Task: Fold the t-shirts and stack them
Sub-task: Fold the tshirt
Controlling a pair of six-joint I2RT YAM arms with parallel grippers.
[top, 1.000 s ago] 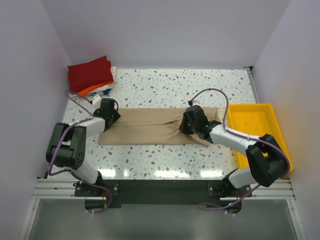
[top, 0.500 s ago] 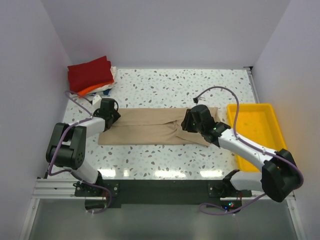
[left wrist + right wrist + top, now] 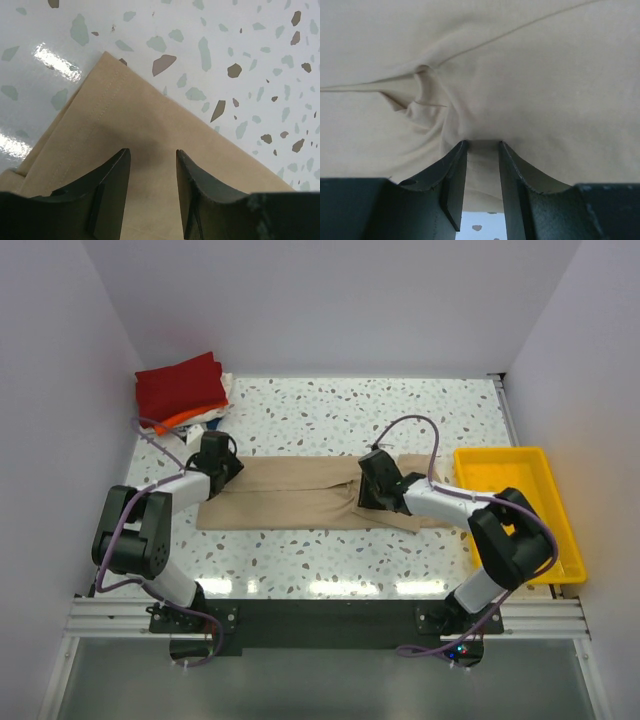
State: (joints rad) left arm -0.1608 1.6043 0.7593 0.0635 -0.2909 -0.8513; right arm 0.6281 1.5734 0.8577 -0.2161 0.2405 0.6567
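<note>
The tan shirt (image 3: 290,496) lies folded in a long strip, puckered near the right gripper (image 3: 482,144); the left gripper (image 3: 151,156) gapes over a corner.

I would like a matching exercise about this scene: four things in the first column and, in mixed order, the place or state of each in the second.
Column one
1. tan t-shirt
2. dark red shirt
3. yellow tray
4. right gripper

Column two
a. at the right side of the table
b. part open over tan fabric
c. uppermost in the far left corner
d. stretched across the middle

Pairs: 1-d, 2-c, 3-a, 4-b
</note>
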